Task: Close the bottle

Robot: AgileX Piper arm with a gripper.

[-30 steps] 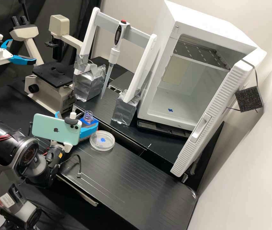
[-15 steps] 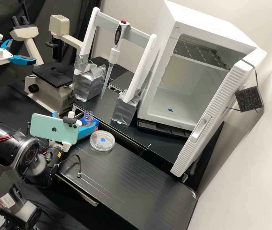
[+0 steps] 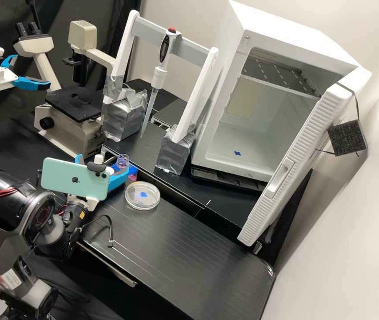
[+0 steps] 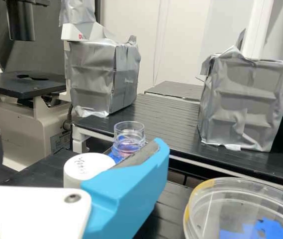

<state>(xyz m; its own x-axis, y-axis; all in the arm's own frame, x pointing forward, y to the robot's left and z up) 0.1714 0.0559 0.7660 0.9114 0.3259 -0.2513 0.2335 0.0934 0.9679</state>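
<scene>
The gripper (image 3: 105,162) is over the bench's left part, beside the clear round bottle neck (image 3: 122,161), its blue fingers apart. In the wrist view the gripper (image 4: 76,138) is open, and a round white cap (image 4: 86,168) with handwriting on top stands between the fingers, close to one of them. Whether they touch I cannot tell. Just beyond that finger rises the open clear neck (image 4: 129,133), with pinkish contents and blue around its lower part. The finger hides much of the bottle's lower part.
A clear dish with a blue mark (image 3: 142,195) lies beside the gripper. Behind stand a microscope (image 3: 71,120), foil-wrapped blocks (image 3: 125,118) under a pipette stand, and a white cabinet (image 3: 229,146) with its door open. A phone (image 3: 74,179) is mounted on the arm.
The gripper and its phone have shifted slightly left in the high view, away from the clear neck, uncovering more of the blue and pink beside it. The dish has stayed put.
</scene>
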